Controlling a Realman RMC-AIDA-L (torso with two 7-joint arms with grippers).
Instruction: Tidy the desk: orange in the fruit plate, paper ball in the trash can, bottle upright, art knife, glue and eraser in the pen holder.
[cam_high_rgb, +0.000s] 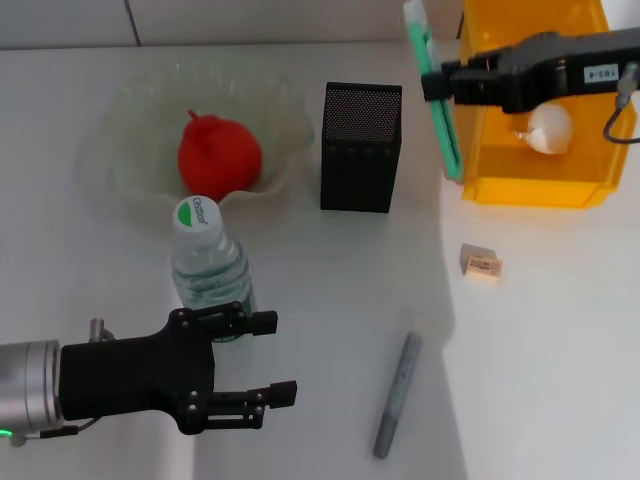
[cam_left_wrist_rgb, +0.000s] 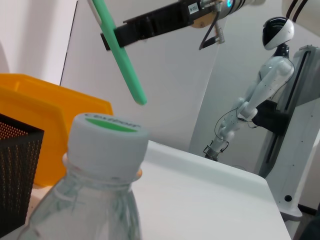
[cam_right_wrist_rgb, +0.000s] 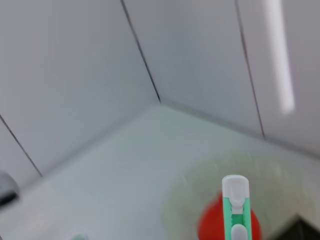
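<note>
The orange (cam_high_rgb: 220, 150) lies in the pale-green fruit plate (cam_high_rgb: 130, 110). The bottle (cam_high_rgb: 208, 255) stands upright in front of the plate. My left gripper (cam_high_rgb: 272, 357) is open just in front of the bottle's base, and the bottle's cap (cam_left_wrist_rgb: 107, 137) shows in the left wrist view. My right gripper (cam_high_rgb: 437, 82) is shut on the green art knife (cam_high_rgb: 447, 135), holding it in the air between the black pen holder (cam_high_rgb: 360, 145) and the yellow trash can (cam_high_rgb: 535, 185). The paper ball (cam_high_rgb: 550, 128) lies inside the can. The eraser (cam_high_rgb: 481, 263) and the slim grey glue stick (cam_high_rgb: 397, 395) lie on the table.
The white table meets a wall behind the plate and the can. The pen holder and the trash can stand side by side with a narrow gap. A white humanoid robot (cam_left_wrist_rgb: 260, 95) stands far off beyond the table.
</note>
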